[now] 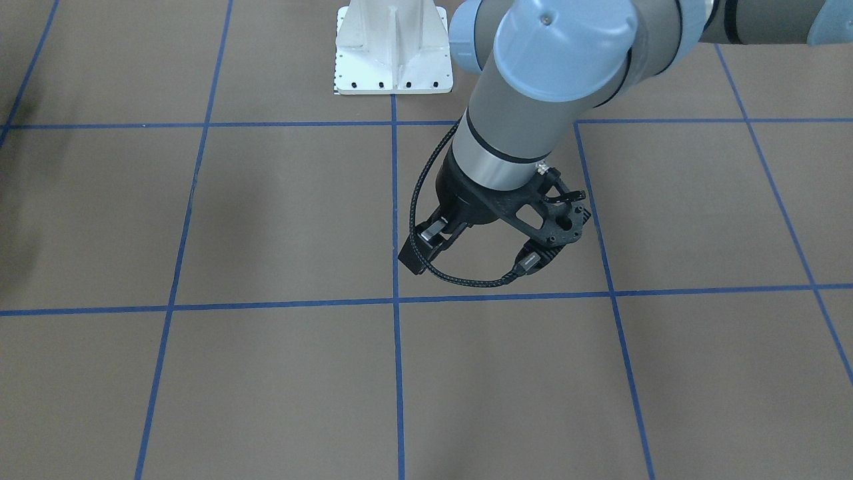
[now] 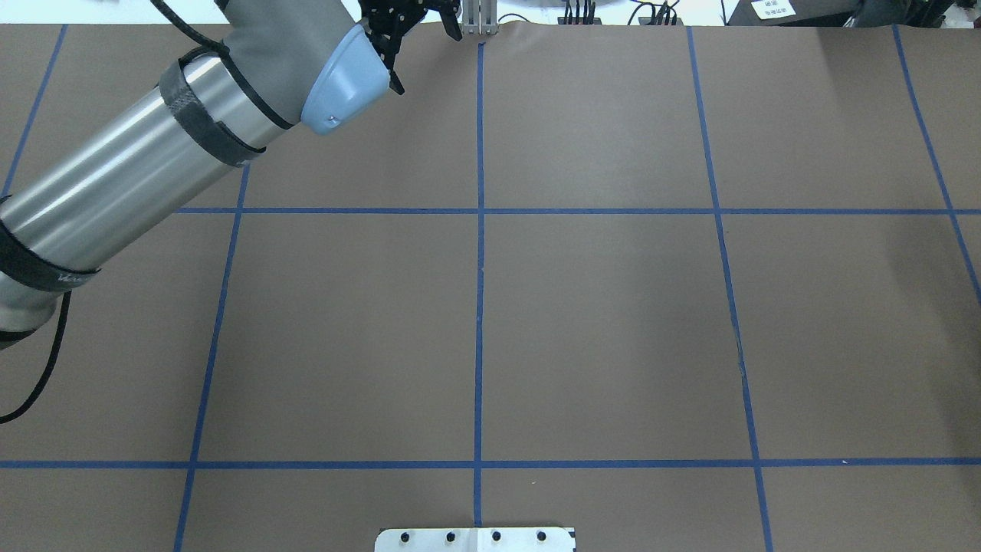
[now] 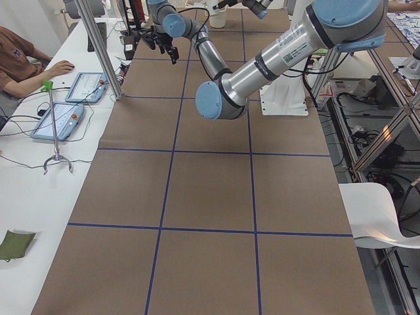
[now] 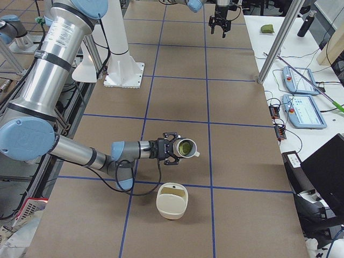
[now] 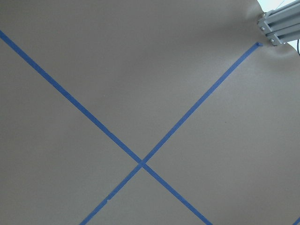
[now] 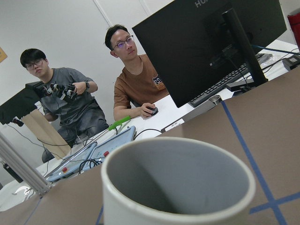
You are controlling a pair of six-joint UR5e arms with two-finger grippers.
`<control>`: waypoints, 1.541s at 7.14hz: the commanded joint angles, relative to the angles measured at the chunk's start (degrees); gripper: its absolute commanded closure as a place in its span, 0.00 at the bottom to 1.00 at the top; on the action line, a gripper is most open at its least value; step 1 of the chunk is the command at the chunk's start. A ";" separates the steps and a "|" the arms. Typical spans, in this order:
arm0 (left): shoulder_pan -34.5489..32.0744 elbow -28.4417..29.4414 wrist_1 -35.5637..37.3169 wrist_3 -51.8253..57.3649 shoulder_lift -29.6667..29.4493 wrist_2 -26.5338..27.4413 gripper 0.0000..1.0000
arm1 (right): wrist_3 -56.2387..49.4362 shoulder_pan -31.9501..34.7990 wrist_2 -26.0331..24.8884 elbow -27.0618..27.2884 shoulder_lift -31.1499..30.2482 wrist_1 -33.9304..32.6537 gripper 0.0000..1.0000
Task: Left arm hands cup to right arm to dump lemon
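The cup (image 4: 186, 148) sits at the tip of the right fingers (image 4: 172, 143), at their 3 o'clock in the right-end view, held up off the desk (image 4: 236, 107). The black fingers flank the cup's body at 12 and 6 o'clock. Only this side view shows them, so I cannot tell if they are clamped on it or loose.

The cup is held roughly upright, mouth turned up and handle sticking out at about 4 o'clock. It is off-white and round-walled. The lemon (image 4: 185, 146) shows inside as a dull yellow-green lump filling most of the mouth. In the right wrist view the cup's thick pale rim fills the lower frame with a smooth grey inside, and the lemon cannot be seen there.

At the cup's 7 o'clock, near but apart, a cream tub (image 4: 172, 200) stands open on the desk.

The left fingers (image 1: 424, 245) hang high over the brown desk beside a blue tape line, well apart from the cup and with nothing in them. The front view shows plainly that they are wide apart. The left wrist view shows only desk, crossing tape and the foot of a metal post.
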 commanded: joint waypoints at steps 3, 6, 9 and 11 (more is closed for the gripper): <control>0.25 -0.23 0.16 0.14 -0.35 1.56 0.00 | 26.44 3.18 0.02 -10.29 -0.23 11.87 0.72; 0.07 -0.75 0.51 0.23 -0.96 3.23 0.00 | 41.12 4.94 -0.07 -10.29 2.06 11.87 0.71; -0.10 -1.02 1.21 0.49 -2.02 3.32 0.00 | 59.94 9.16 0.02 -10.29 3.91 11.95 0.72; -0.80 -1.10 3.56 2.85 -3.51 4.19 0.00 | 70.41 9.87 0.11 -10.38 3.91 12.22 0.72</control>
